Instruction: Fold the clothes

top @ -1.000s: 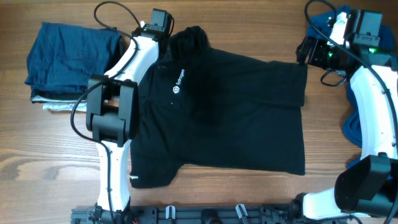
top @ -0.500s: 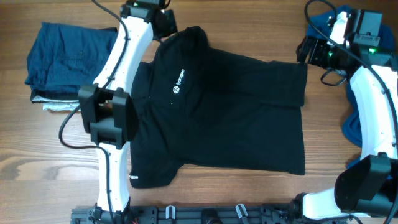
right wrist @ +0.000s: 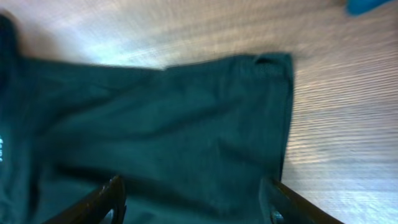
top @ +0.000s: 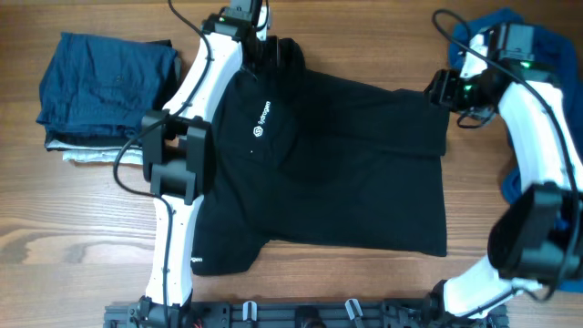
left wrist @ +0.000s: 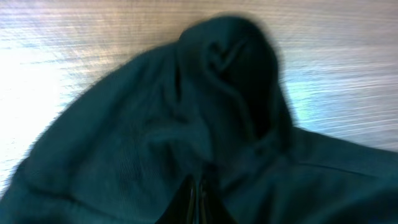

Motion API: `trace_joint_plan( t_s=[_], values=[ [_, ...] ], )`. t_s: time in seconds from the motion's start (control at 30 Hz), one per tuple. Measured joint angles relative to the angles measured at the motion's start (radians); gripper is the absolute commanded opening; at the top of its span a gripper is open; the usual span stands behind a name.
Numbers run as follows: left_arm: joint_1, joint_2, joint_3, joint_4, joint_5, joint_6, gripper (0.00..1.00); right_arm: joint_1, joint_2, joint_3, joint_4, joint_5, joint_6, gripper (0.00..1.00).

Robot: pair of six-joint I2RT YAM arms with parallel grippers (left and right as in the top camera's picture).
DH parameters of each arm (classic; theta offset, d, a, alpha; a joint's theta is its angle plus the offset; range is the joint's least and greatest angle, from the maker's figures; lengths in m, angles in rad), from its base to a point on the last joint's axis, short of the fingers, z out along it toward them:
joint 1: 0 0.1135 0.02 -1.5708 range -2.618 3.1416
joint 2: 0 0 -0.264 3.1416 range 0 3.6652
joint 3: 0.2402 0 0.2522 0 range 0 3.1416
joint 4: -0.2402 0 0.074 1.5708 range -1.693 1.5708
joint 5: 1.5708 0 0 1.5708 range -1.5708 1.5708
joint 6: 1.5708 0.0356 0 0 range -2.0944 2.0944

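Item: black shirt (top: 346,173), centre frame, spread flat, no fold yet. Long axis runs left to right, hem at right, neck probably at left under the left arm (top: 196,91). The left gripper (left wrist: 196,196) is closed, pinching the top sleeve. The right gripper (right wrist: 194,202) has its jaws wide over the upper-right hem corner. The folded stack (top: 105,87) at upper left is done; the blue garment (top: 487,27) waits.

- Motion blur is smearing both wrist views.
- The left arm (top: 196,91) is hiding one side of the shirt (top: 346,164) from overhead.
- The right arm (top: 533,118) is covering part of the blue garment (top: 481,20).
- The bottom edge is cutting off the right fingers (right wrist: 115,196).
- The logo (top: 261,123) lettering is showing too small to read.
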Motion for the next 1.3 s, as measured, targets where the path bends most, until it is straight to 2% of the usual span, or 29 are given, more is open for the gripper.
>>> trace_joint_plan(
  t_s=[0.17, 0.43, 0.63, 0.7, 0.87, 0.9, 0.93, 0.97, 1.0, 1.3],
  values=[
    [0.0, 0.038, 0.0, 0.04, -0.051, 0.01, 0.04, 0.011, 0.118, 0.0, 0.09, 0.005, -0.027, 0.69],
    [0.006, 0.038, 0.0, 0.058, -0.113, 0.013, 0.04, 0.009, 0.235, 0.0, 0.262, 0.137, -0.093, 0.68],
    [0.006, 0.038, 0.0, 0.058, -0.12, 0.013, 0.05, -0.003, 0.261, 0.0, 0.304, 0.177, -0.098, 0.61],
    [0.006, 0.038, 0.0, 0.058, -0.12, 0.013, 0.05, -0.006, 0.264, 0.0, 0.316, 0.18, -0.098, 0.56],
    [0.01, 0.038, 0.0, 0.058, -0.127, 0.013, 0.04, -0.006, 0.29, 0.0, 0.327, 0.181, -0.101, 0.56],
    [0.011, 0.038, 0.0, 0.06, -0.127, 0.013, 0.04, -0.006, 0.304, 0.0, 0.333, 0.181, -0.101, 0.47],
    [0.012, 0.038, 0.0, 0.06, -0.127, 0.013, 0.04, -0.006, 0.311, 0.0, 0.336, 0.182, -0.1, 0.33],
    [0.013, 0.038, 0.0, 0.06, -0.127, 0.013, 0.04, -0.006, 0.311, 0.001, 0.348, 0.181, -0.102, 0.11],
    [0.016, 0.038, 0.0, 0.06, -0.127, 0.013, 0.04, -0.006, 0.313, 0.001, 0.352, 0.184, -0.104, 0.04],
    [0.055, 0.07, 0.0, 0.147, -0.127, 0.013, 0.04, -0.008, 0.319, 0.0, 0.487, 0.185, -0.109, 0.04]
  ],
)
